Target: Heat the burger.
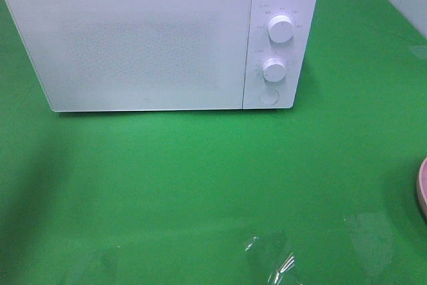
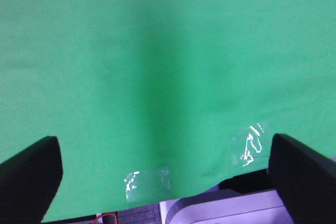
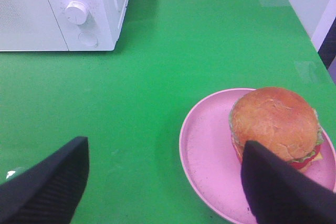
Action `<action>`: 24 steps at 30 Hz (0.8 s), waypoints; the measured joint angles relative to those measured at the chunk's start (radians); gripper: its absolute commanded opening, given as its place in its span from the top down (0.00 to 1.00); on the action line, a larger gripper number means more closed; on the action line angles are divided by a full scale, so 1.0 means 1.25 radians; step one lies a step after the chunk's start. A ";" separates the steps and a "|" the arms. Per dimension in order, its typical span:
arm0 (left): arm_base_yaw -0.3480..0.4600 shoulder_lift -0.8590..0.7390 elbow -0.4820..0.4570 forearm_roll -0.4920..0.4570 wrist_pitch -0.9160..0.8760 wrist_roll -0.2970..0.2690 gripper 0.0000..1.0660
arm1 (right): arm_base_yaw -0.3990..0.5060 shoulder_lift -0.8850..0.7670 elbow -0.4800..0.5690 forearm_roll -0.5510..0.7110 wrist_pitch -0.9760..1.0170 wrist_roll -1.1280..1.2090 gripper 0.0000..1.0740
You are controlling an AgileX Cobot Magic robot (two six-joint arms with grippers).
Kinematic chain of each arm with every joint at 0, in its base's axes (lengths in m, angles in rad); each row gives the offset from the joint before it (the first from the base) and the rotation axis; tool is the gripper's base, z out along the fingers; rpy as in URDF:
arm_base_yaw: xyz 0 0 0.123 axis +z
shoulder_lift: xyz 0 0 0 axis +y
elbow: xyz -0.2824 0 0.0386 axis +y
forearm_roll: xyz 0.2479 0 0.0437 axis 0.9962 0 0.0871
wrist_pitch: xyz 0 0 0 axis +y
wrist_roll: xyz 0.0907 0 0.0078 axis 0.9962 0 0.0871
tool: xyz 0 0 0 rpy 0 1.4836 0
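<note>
The burger, with a golden-brown bun and a lettuce edge, sits on a round pink plate in the right wrist view. My right gripper hangs open above the green cloth; one of its black fingers overlaps the burger's near side, and nothing lies between the two. In the exterior high view only a sliver of the plate shows at the right edge. The white microwave stands at the back with its door shut. My left gripper is open over bare green cloth.
Two white knobs and a round button sit on the microwave's right panel. Clear tape patches glint on the cloth near the front. The table's right edge runs beside a pale wall.
</note>
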 measured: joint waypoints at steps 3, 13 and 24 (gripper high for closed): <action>0.008 -0.070 0.089 0.000 -0.019 0.002 0.06 | 0.000 0.000 0.000 0.000 0.000 0.000 0.29; 0.008 -0.256 0.271 -0.001 -0.041 -0.001 0.06 | 0.000 0.000 0.000 0.000 0.000 0.000 0.29; 0.008 -0.552 0.438 0.007 -0.060 -0.001 0.06 | 0.000 0.000 0.000 0.000 0.000 0.000 0.29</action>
